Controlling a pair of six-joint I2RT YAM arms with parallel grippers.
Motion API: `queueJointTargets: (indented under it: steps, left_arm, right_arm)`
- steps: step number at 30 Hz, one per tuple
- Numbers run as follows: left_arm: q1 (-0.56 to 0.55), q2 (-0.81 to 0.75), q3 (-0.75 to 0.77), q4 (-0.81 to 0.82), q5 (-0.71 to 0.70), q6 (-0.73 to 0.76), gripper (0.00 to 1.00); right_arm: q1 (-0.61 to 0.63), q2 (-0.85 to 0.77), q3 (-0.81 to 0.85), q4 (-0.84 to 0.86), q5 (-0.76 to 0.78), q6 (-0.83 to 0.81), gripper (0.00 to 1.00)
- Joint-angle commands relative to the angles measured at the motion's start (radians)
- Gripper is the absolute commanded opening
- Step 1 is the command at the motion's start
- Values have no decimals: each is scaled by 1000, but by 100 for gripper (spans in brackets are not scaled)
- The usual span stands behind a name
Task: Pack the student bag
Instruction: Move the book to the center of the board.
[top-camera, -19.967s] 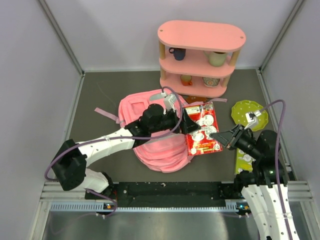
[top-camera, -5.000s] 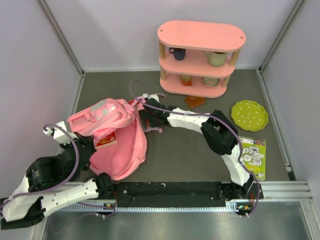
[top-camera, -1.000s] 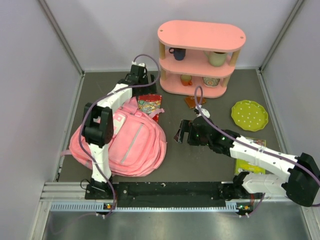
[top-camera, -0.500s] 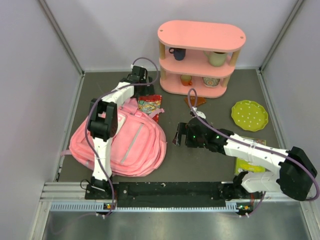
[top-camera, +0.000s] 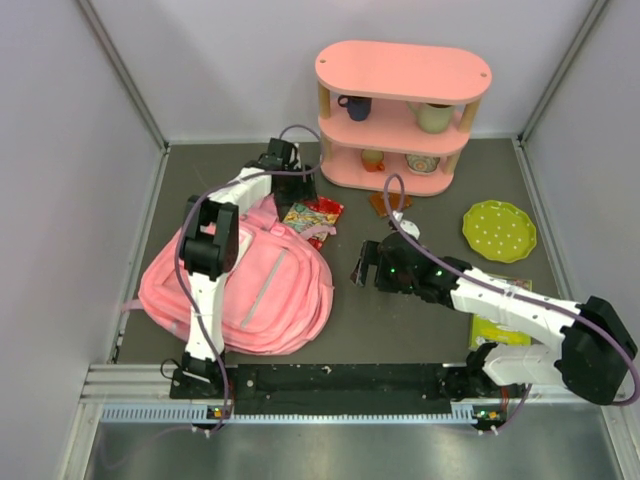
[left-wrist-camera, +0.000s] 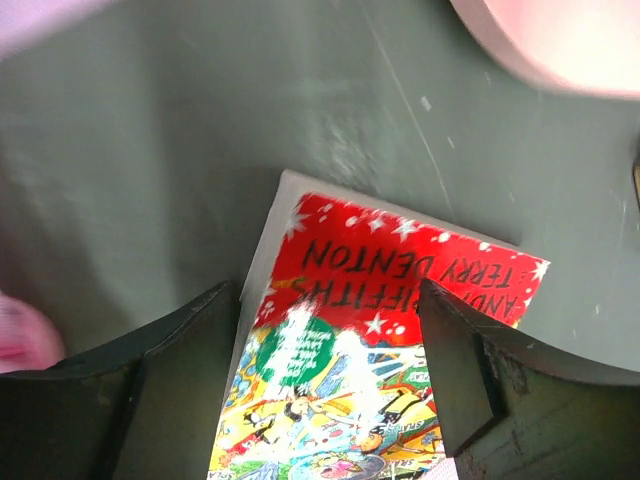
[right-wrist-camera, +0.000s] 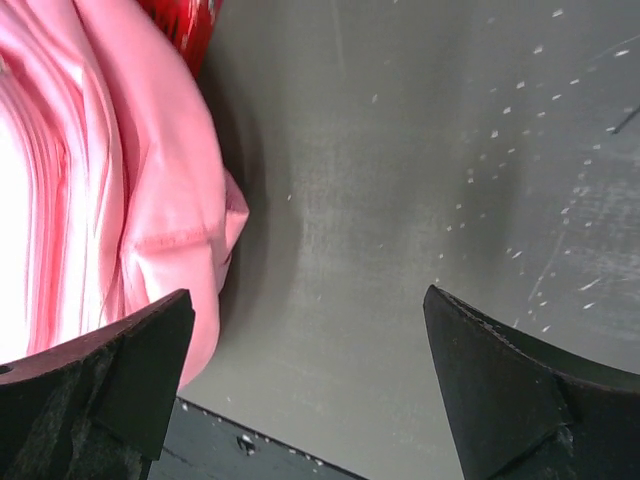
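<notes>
- Left gripper (left-wrist-camera: 328, 295): jaws apart astride book (top-camera: 313, 213); cannot tell if clamped. Risk: thin flat cover slips out.
- Student bag (top-camera: 250, 290) slumped on bench (top-camera: 350, 335), front-left. Risk: book snags on fabric.
- Right gripper (top-camera: 364, 266): spread wide, empty.

We've got the pink student bag (top-camera: 245, 290) flopped on the left, a colourful book (top-camera: 314, 214) just beside its top edge, left gripper (top-camera: 303, 196) at the book, right gripper (top-camera: 362, 266) nearby.

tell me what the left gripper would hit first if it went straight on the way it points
Most likely the red-covered book, which shows straight ahead of the left gripper, between its open jaws; the gap to it is unclear.
</notes>
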Motion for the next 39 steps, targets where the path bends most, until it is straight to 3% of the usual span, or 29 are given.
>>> queueJointTargets:
  steps: [1,13,17,23,28,31,36,37,39]
  left_arm:
    - [-110,-79,-77,-20,159,-5,76]
    - [-388,-139,-286,89,210,-164,72]
    - [-472,-146,-306,140,250,-208,71]
    - [-537,-232,-347,216,256,-267,70]
    - [-534,-434,-358,100,-50,-214,83]
    - [-531,-600,-409,71,-240,-215,90]
    - [-529,-898,-544,-17,-480,-264,95]
    - [-531,-941,-571,-44,-602,-308,96]
    - [-513,-1056,-648,-162,-684,-403,96]
  right_arm:
    - [-50,-73,-27,-8,77,76,95]
    - [-87,-204,-176,-79,124,247,96]
    - [-85,-316,-246,-137,180,299,96]
    - [-84,-638,-311,-205,241,256,91]
    - [-84,-838,-323,-258,224,185,89]
    - [-85,-849,-325,-232,168,155,89]
    - [-84,-635,-297,-108,7,51,90]
    - [-81,-592,-274,-97,-4,43,90]
    - [-53,-461,-242,-83,5,-5,90]
